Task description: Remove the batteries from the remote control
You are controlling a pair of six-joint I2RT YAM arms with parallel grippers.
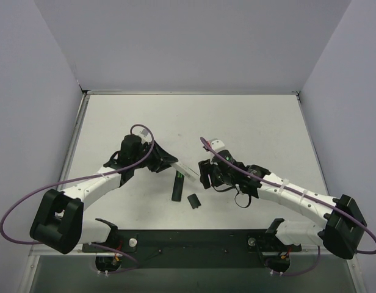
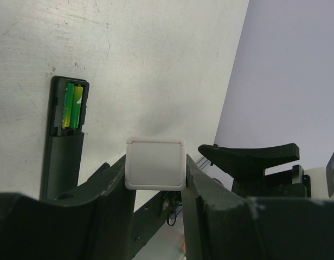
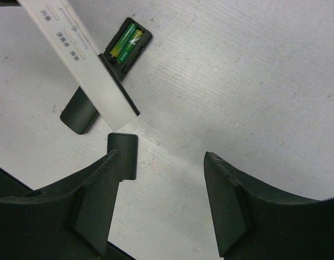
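Left gripper is clamping the white stick; right gripper is hanging wide open, empty. The black remote control is lying at its eight o'clock, green batteries sitting inside its slot.

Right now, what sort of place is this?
Probably a robotics test cell: white table boxed in by plain walls, two robot arms bolted at its near edge, left claw holding a white stick near the remote control.

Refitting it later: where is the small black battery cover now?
In the top view, the small squarish black cover lies on the table, right of the slim black remote control, by its near end.
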